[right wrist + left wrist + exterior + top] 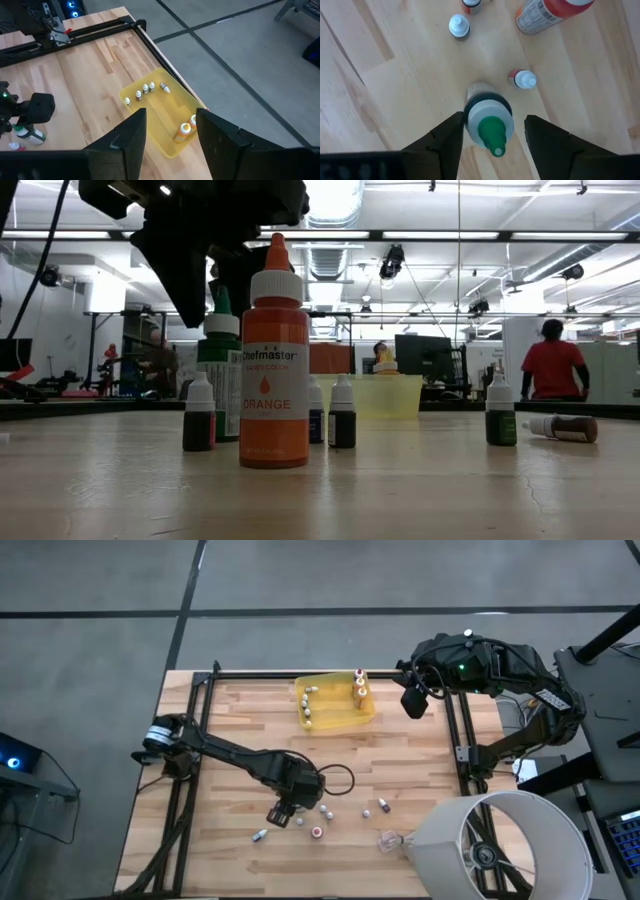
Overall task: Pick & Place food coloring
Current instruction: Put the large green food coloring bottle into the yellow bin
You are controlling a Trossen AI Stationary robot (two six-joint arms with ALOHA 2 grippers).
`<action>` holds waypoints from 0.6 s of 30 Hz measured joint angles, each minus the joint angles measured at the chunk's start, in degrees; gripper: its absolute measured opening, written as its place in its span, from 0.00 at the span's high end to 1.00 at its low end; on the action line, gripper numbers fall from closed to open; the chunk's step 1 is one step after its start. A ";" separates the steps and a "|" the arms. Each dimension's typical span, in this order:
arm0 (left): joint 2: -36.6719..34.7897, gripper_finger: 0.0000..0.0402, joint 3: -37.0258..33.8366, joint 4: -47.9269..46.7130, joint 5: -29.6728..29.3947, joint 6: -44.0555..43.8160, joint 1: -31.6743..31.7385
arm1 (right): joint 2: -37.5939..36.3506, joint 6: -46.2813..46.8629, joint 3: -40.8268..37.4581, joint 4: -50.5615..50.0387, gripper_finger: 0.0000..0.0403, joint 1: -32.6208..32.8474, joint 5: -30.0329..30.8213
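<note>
1. Over the near middle of the wooden table (230, 720), the left gripper (492, 137) hangs with its two dark fingers (445, 145) spread wide on either side of a green-capped bottle (488, 120); a bare gap shows on the right side only, so no grip is visible.
2. That bottle stands upright, with a white collar and a green pointed tip, directly between the fingers.
3. Close by it on the wood stand several small white-capped bottles (459, 26); a large orange bottle (274, 360) stands nearest the low camera.
4. At the far edge, a yellow tray (165, 117) holds a row of small bottles (145, 90) and orange-capped ones (184, 131).
5. Above the tray's right end, the right gripper (167, 132) waits with fingers apart, holding nothing.
</note>
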 joint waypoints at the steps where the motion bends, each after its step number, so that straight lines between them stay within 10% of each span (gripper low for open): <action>1: 0.00 0.54 -0.03 0.02 -0.01 -0.18 0.00 | 0.00 0.01 0.00 0.01 0.59 0.00 0.08; 18: 0.00 0.69 0.59 0.40 -0.71 -1.33 0.00 | 0.00 1.11 -0.04 0.04 0.59 0.00 0.22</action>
